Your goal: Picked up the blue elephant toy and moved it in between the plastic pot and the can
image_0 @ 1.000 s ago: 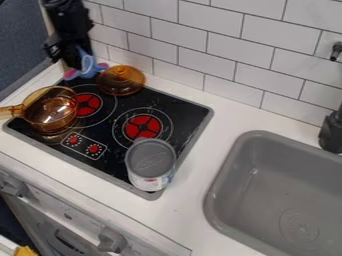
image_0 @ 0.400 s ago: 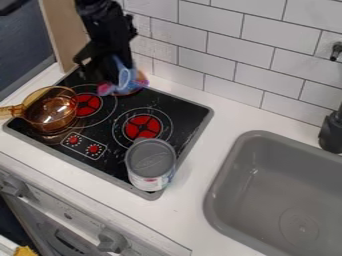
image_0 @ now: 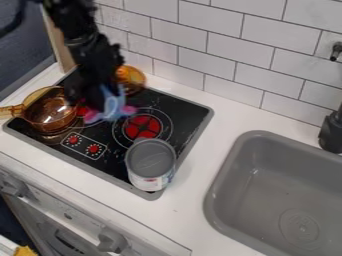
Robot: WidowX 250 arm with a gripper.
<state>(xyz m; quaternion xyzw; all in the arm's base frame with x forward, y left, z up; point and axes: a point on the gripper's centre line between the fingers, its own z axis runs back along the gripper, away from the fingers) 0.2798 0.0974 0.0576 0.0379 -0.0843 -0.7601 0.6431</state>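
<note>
Over the middle of the stove, between the pot and the can, is my gripper (image_0: pixel 100 100), shut on the blue elephant toy (image_0: pixel 112 106). The toy has pink parts at its sides and hangs over the cooktop; its exact height is unclear. To its left sits the amber see-through plastic pot (image_0: pixel 50 109) with its handle pointing left. The can (image_0: pixel 151 164), grey-topped with a pale label, stands upright at the stove's front right corner, lower right of the toy.
An amber lid (image_0: pixel 132 80) lies at the stove's back, partly behind the arm. White tiled wall (image_0: pixel 220 65) runs along the back. A grey sink (image_0: pixel 267 185) is set into the counter (image_0: pixel 190 195) at the right.
The gripper and toy have moved from the back left corner, first right past the lid, then forward over the stove. Pot and can have stayed put.
</note>
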